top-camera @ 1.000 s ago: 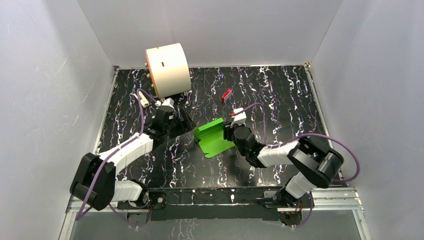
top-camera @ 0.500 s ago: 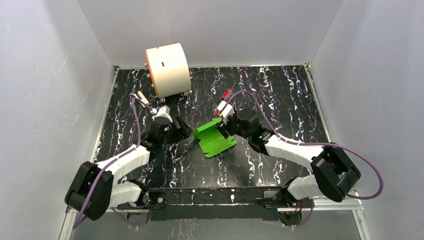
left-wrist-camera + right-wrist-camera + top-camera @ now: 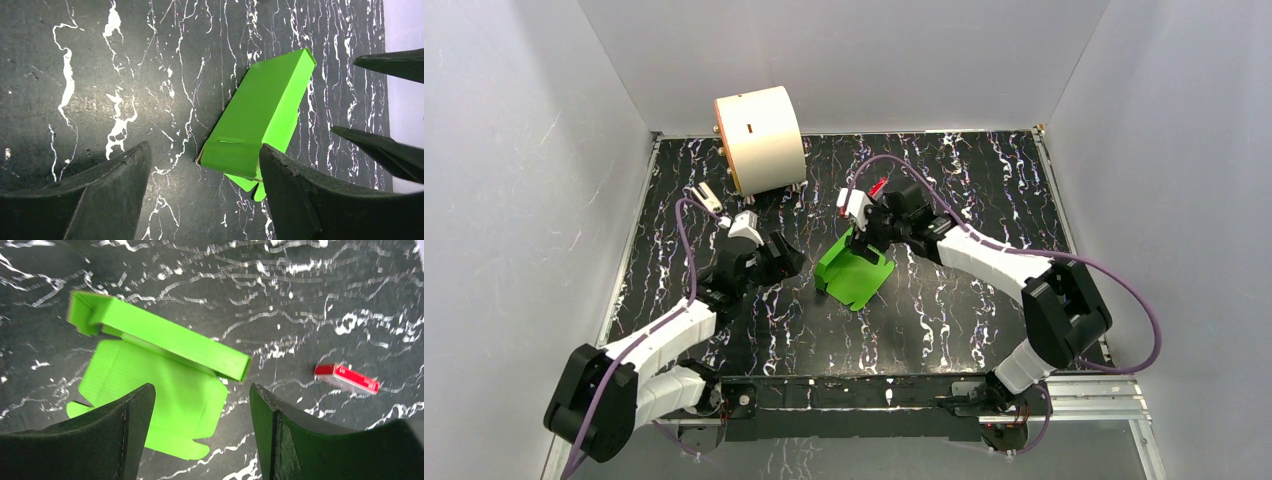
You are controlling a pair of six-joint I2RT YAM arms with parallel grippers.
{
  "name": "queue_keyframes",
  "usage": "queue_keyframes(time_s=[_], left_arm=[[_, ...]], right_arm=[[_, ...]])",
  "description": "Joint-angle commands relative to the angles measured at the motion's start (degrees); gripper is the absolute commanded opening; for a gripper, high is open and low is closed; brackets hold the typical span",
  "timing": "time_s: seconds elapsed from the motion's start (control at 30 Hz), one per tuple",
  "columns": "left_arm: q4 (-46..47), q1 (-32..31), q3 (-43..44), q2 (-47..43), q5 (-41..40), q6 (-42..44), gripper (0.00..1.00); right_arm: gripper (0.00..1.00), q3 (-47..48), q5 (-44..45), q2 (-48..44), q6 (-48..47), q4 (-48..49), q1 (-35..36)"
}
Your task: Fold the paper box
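The right arm has swung round. A second ago its gripper stood at the far right corner of the paper box (image 3: 854,275); now the right gripper (image 3: 861,232) is at the box's far edge and points back toward the arm bases. The left gripper (image 3: 782,262) has drawn back a little, and the box has turned slightly on the table.

Both grippers have their jaws spread wide and carry nothing. In each wrist view the green card lies just ahead of the fingers, and I can make out no contact.

The box is only half made. One long side is folded up into a hollow wall, while the panel with rounded tabs lies flat beneath it. I judge that the right arm seeks a new approach to the next flap, with the left one ready to brace the opposite side.

The table (image 3: 984,180) is black with white veins and looks smooth, so thin card may slide when pushed. A small red block (image 3: 877,187) lies near the right gripper, off to its side. A cream cylinder (image 3: 759,140) stands well beyond the left one. Plain grey walls (image 3: 524,200) close the space on three sides.
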Motion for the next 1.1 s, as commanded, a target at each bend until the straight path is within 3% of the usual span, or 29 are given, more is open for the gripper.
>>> queue_keyframes(time_s=[0.0,0.3,0.6,0.9,1.07], left_arm=[[0.11,0.15,-2.0,-3.52,-3.05,0.25,0.76],[3.16,0.15,-4.58,-3.13,-2.36,1.35,0.76],[5.6,0.15,-6.02,-4.06,-1.69,2.15,0.76],[6.84,0.15,-6.42,-3.38,-0.49,3.03,0.76],[7.14,0.15,-6.92,-4.17,-0.59,3.35,0.76]], right_arm=[[0.78,1.91,-5.2,1.18,0.69,-1.99,-5.44],[0.67,-9.31,-13.7,4.57,13.81,22.98,-10.65],[0.6,-15.5,-10.95,11.31,25.1,47.12,-10.65],[0.53,-16.13,-11.68,16.51,29.6,56.75,-10.6],[0.43,-16.54,-10.2,18.56,30.7,60.44,-10.37]])
